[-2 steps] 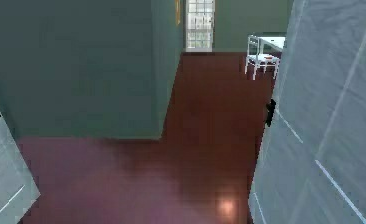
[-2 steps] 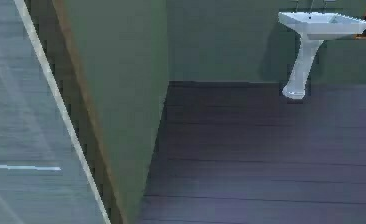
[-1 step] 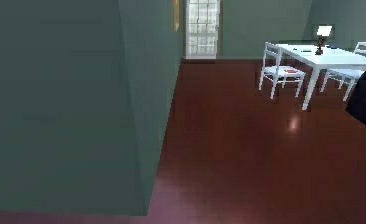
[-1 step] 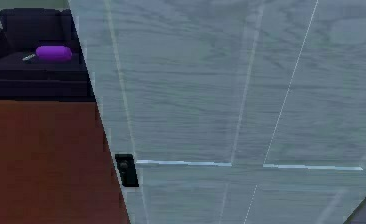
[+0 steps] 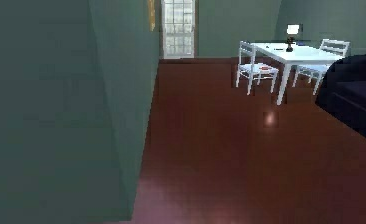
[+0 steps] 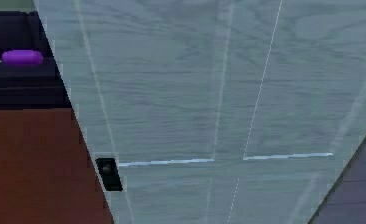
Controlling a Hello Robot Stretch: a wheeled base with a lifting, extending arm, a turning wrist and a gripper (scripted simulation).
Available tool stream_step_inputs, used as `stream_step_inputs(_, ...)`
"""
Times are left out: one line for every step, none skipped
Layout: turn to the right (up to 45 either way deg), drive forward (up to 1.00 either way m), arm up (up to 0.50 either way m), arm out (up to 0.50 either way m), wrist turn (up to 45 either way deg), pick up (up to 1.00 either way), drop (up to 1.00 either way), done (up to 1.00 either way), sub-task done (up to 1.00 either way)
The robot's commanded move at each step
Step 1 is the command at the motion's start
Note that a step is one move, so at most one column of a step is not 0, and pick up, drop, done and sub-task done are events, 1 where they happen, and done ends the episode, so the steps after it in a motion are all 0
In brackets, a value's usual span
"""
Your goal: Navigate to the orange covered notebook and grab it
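A white table (image 5: 313, 54) stands at the far right of the forward view, across a dark red-brown floor (image 5: 231, 140). On it is a small dark object with a pale top (image 5: 292, 38), too small to name. Nothing on the tabletop can be made out as orange from here. In the arm side view's top left, a purple oblong thing (image 6: 21, 57) lies on dark furniture (image 6: 26, 88).
A grey-green wall (image 5: 71, 110) takes up the forward view's left. A pale glazed door (image 5: 177, 28) is at the back, two white chairs (image 5: 256, 68) (image 5: 334, 46) flank the table, and a dark sofa (image 5: 353, 95) sits at the right edge. A pale wood-grain panel (image 6: 211, 100) with a small dark fitting (image 6: 110, 174) stands close in the arm side view.
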Motion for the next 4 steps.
stream_step_inputs(0.0, 0.30, 0.00, 0.00, 0.0, 0.00, 0.00, 0.00, 0.00)
stream_step_inputs(18.0, 0.00, 0.00, 0.00, 0.0, 0.00, 0.00, 0.00, 0.00)
stream_step_inputs(0.0, 1.00, 0.00, 0.00, 0.0, 0.00, 0.00, 0.00, 0.00)
stream_step_inputs(0.0, 1.00, 0.00, 0.00, 0.0, 0.00, 0.00, 0.00, 0.00)
